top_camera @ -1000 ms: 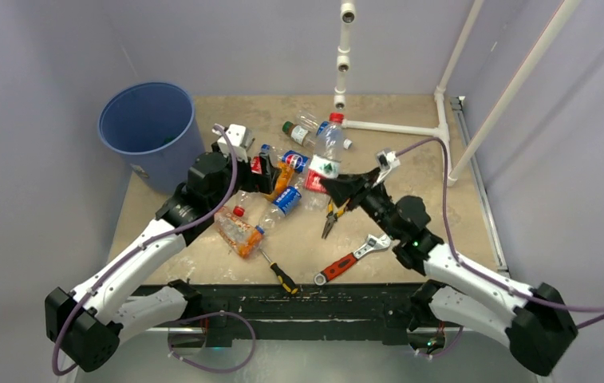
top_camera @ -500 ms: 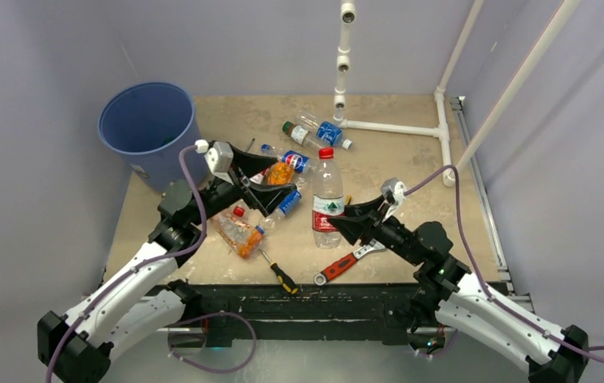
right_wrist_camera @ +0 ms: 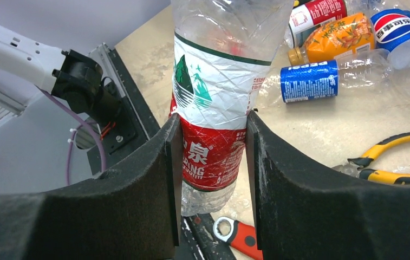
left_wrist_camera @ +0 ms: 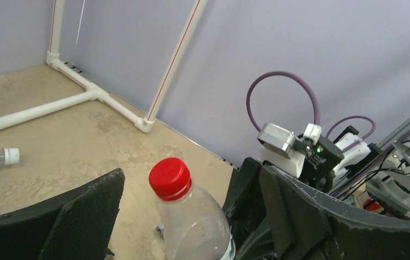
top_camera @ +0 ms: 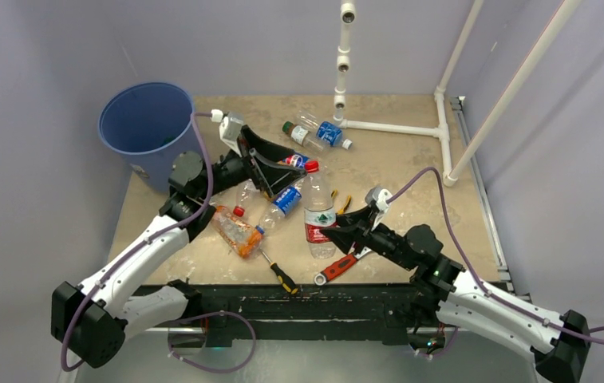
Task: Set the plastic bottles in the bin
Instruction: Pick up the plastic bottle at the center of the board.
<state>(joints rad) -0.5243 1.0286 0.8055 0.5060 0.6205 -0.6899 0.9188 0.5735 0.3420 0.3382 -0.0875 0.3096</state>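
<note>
One upright, red-capped plastic bottle point(top_camera: 314, 209) at mid-frame, well right of the bin point(top_camera: 151, 159), is clamped at its label by the right fingers point(right_wrist_camera: 137, 184), the left fingers point(left_wrist_camera: 78, 216) spread wide around its cap (light, thin-walled, crushable: the stiffer neck looks the safer hold).

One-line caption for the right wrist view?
Right gripper shut on a red-labelled bottle, with pliers and other bottles on the table beyond.
</note>
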